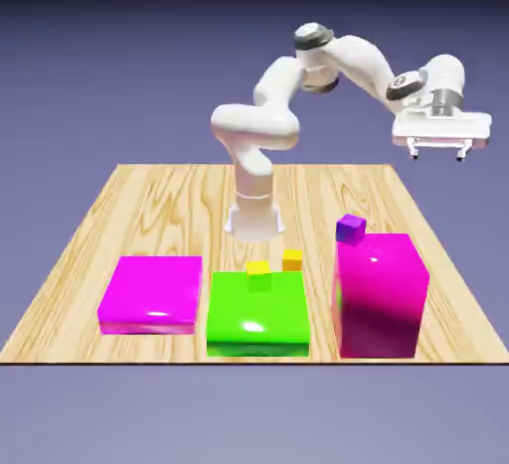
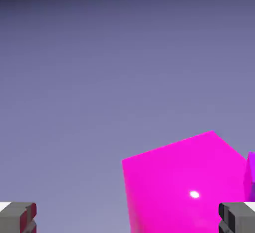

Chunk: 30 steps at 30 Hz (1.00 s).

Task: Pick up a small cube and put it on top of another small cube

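Nearest, a yellow small cube (image 1: 258,274) is sitting on the green block (image 1: 257,318). No cyan small cube is showing, so its place and axis cannot be told. High beyond, the fingers (image 2: 231,217) are hanging wide and empty. Probably the approach is still pending, needing a target cube found first.

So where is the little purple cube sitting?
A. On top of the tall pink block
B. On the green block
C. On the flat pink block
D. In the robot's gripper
A: the purple cube rests on the back corner of the tall magenta block, while the gripper hangs open high above, holding nothing.
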{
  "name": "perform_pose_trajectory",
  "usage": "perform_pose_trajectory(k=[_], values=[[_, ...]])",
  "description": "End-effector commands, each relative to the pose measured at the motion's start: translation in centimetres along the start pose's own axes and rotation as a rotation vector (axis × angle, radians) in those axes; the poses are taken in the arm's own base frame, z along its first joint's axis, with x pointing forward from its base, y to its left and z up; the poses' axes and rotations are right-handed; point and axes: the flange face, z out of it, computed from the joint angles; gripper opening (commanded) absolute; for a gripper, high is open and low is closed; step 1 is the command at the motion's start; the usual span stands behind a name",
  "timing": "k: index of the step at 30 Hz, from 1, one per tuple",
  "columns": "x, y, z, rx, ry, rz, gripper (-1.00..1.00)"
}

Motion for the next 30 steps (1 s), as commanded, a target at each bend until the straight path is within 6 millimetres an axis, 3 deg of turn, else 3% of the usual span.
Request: perform_pose_trajectory(k=[1, 8, 15, 17, 25, 26, 30], values=[[-1.3, 1.0, 0.5, -0.009, 0.019, 0.006, 0.0], [-9.3, 9.4, 5.5, -0.072, 0.17, 0.045, 0.0], [-14.4, 20.2, 12.6, -0.137, 0.358, 0.084, 0.0], [-14.5, 20.8, 13.0, -0.14, 0.368, 0.086, 0.0], [-13.9, 22.9, 18.6, -0.139, 0.369, 0.087, 0.0], [-13.9, 22.9, 18.6, -0.139, 0.369, 0.087, -1.0], [-14.0, 22.0, 16.8, -0.134, 0.388, 0.086, -1.0]])
